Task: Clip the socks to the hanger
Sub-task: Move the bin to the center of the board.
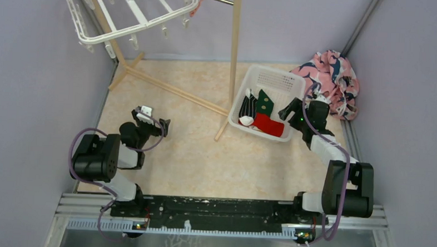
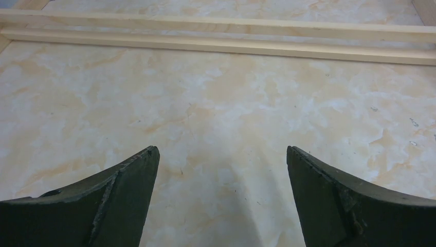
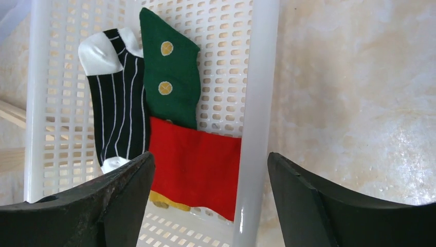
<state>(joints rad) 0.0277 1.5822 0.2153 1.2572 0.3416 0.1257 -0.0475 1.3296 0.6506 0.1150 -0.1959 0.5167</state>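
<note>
Right now the right gripper [image 3: 211, 159] is hovering just over the basket's [image 3: 258, 92] rim. Its jaws are standing wide apart and empty, likely lining up on the red sock [image 3: 198, 170]. All three socks [image 1: 258, 111] are lying flat in the basket, the red one covering the green sock's [image 3: 169, 82] lower end. The left gripper [image 2: 221, 154] is hanging over bare floor [image 2: 216, 92], equally spread and holding nothing, probably keeping clear. The hanger [image 1: 132, 14] is sitting up at far left, well apart from the socks, none clipped yet.

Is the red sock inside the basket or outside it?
Inside. The red sock lies flat on the perforated floor of the white basket, within its rim.
</note>
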